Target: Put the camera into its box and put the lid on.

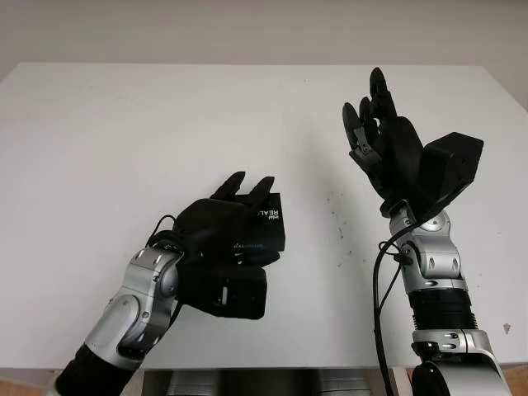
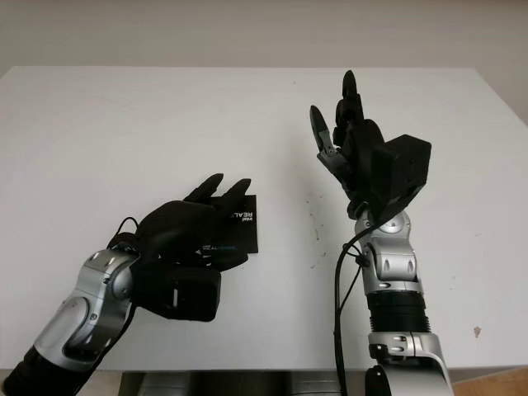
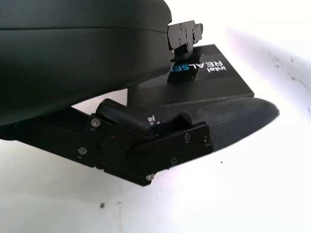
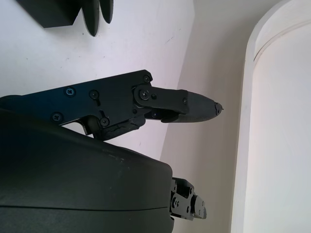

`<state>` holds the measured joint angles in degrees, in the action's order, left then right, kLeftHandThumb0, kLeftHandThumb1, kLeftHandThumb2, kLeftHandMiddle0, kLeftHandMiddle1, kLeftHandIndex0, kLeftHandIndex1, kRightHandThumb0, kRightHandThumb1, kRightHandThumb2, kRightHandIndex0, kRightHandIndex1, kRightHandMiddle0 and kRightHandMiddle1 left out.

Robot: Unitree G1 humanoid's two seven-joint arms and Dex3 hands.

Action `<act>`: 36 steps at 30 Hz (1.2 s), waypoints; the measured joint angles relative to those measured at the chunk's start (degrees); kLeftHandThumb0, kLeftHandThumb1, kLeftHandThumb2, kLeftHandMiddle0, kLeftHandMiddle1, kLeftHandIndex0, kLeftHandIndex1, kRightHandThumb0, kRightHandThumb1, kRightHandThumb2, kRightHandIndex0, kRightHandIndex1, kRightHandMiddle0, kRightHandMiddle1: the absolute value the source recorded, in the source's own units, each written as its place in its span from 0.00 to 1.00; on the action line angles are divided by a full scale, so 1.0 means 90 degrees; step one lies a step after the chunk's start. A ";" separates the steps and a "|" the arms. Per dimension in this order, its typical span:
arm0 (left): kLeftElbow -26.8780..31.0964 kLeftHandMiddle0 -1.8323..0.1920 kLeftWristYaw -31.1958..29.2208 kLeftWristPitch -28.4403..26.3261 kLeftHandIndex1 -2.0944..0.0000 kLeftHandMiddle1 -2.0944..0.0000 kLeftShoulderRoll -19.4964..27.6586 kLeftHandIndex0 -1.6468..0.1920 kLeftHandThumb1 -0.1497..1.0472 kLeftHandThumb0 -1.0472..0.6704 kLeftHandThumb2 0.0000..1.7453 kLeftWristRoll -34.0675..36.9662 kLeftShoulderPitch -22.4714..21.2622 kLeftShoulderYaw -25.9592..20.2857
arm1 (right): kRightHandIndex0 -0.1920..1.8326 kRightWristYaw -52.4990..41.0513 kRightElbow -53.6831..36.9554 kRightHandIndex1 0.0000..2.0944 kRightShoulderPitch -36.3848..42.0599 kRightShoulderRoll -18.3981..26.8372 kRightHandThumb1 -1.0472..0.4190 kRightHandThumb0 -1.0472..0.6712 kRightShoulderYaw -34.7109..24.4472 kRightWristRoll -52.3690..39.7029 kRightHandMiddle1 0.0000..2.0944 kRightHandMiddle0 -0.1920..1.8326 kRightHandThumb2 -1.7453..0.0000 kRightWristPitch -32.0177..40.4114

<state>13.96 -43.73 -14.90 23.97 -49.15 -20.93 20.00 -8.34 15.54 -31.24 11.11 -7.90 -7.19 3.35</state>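
On the near part of the white desk [image 1: 124,132], the left hand [image 1: 216,227] is seen laid over a flat black box [image 1: 266,224], its fingers [image 1: 262,189] stretched across the lid, and the thumb running along the box's side in the left wrist view; the hand is pressed onto the box rather than closed around it, and whether it truly grips cannot be told. The box is shown lying flat on the desk with its lid on, white and blue lettering printed on the top face [image 3: 204,68], and the far right corner left uncovered by the hand. The camera itself cannot be made out in any view. To the right, well apart from the box, the right hand [image 1: 381,136] is held raised above the desk, open and holding nothing, its fingers pointing up and away from the robot. A few small dark specks [image 1: 338,216] are seen on the desk surface between the two hands.
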 measured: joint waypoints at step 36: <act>-0.2092 1.00 0.3459 0.1600 1.00 1.00 -0.1179 1.00 1.00 0.10 0.43 0.6432 0.0394 -0.3902 | 0.00 -0.0005 -0.0492 0.00 0.0449 0.0004 0.00 0.17 0.0343 0.0452 0.00 0.00 0.60 0.0179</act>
<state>-4.87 -12.59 -0.50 13.36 8.74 -17.38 -15.11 -8.39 11.11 -27.20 11.15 -4.82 -3.12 4.96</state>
